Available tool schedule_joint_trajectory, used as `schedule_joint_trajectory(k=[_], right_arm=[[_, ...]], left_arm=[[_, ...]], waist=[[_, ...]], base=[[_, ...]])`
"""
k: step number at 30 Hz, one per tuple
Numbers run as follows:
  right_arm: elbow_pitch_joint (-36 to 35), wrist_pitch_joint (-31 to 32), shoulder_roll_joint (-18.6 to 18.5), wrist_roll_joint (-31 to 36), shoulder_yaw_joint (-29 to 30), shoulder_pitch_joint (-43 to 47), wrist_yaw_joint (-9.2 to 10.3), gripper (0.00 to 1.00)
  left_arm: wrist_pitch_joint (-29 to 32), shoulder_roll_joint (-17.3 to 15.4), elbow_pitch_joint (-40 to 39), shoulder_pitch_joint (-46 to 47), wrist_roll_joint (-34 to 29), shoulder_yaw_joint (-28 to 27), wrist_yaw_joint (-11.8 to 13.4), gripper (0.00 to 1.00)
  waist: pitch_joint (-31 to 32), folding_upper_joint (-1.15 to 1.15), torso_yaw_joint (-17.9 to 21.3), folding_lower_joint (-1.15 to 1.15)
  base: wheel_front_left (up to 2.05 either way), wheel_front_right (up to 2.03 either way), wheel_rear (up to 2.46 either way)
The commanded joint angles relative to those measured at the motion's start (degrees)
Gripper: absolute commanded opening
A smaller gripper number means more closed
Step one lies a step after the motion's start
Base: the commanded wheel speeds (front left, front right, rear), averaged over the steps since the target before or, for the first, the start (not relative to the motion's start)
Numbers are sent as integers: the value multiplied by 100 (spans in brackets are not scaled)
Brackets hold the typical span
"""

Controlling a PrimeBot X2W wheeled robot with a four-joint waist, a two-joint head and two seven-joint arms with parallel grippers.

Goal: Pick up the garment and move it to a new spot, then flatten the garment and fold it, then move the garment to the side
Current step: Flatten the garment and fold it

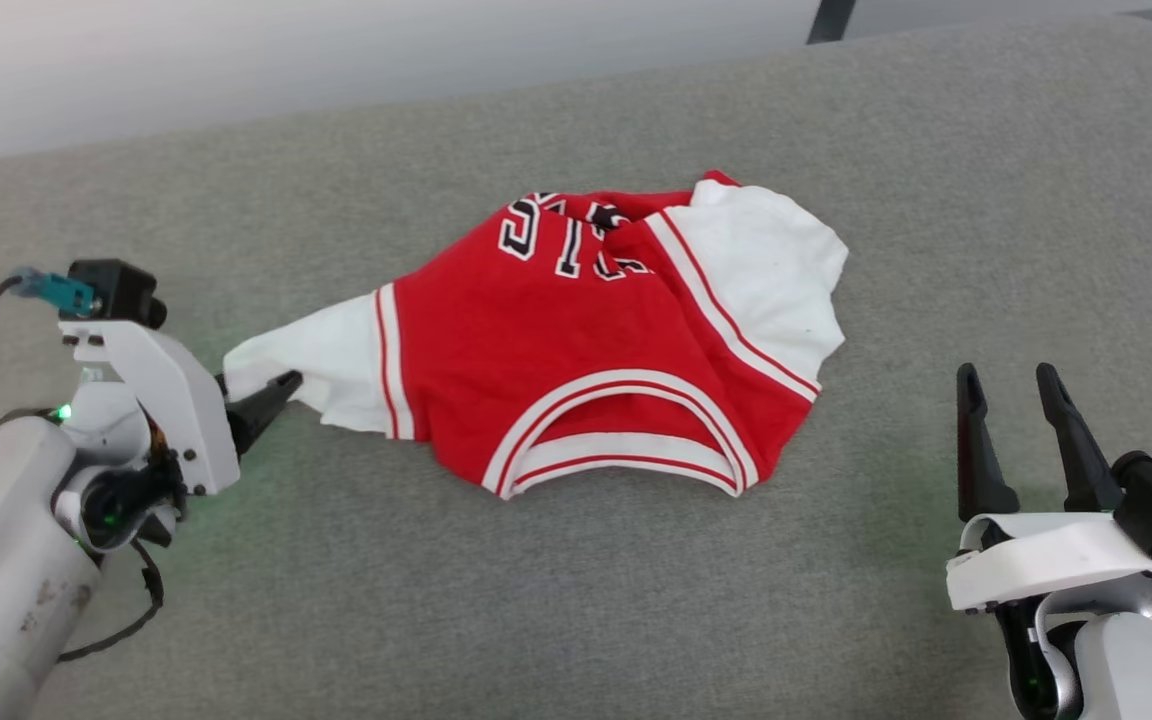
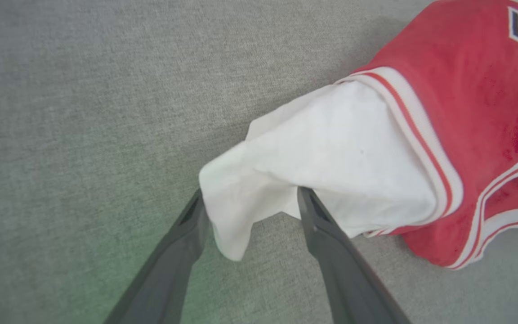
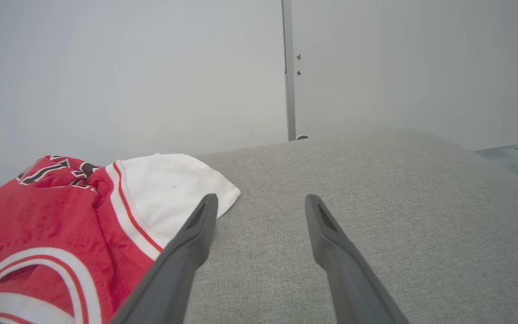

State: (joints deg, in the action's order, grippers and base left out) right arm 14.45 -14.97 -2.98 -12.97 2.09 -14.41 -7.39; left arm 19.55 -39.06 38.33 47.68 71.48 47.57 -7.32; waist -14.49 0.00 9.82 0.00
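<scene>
Surface: grey woven-fabric padded top, far corner rounded.
Load: one red jersey with white sleeves, lying directly on the fabric.
Position: about mid-surface.
Condition: crumpled, unfolded, lettering partly bunched.

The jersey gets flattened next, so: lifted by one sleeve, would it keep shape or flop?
Probably flop: the jersey lies rumpled, its lettering creased into folds. It looks light, as the white sleeve sags between the fingers of the open left gripper. Pushed, it would likely bunch on the grey fabric.
</scene>
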Motion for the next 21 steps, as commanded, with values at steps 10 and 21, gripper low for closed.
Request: schedule_joint_trajectory(k=[10,21], right_arm=[[419,595,-499,360,-441,-394,-20,100],[927,3155,-1662,-75,-1202,-1338,-11,100]], left_arm=[[-1469,-40,-495,-626,-230,-68,-15,100],[-3386,291,-1382,-1870,-614,-401,617,100]], waist=[[292,0,-658,0],[320,0,-1416,0]], base=[[0,0,0],[0,0,0]])
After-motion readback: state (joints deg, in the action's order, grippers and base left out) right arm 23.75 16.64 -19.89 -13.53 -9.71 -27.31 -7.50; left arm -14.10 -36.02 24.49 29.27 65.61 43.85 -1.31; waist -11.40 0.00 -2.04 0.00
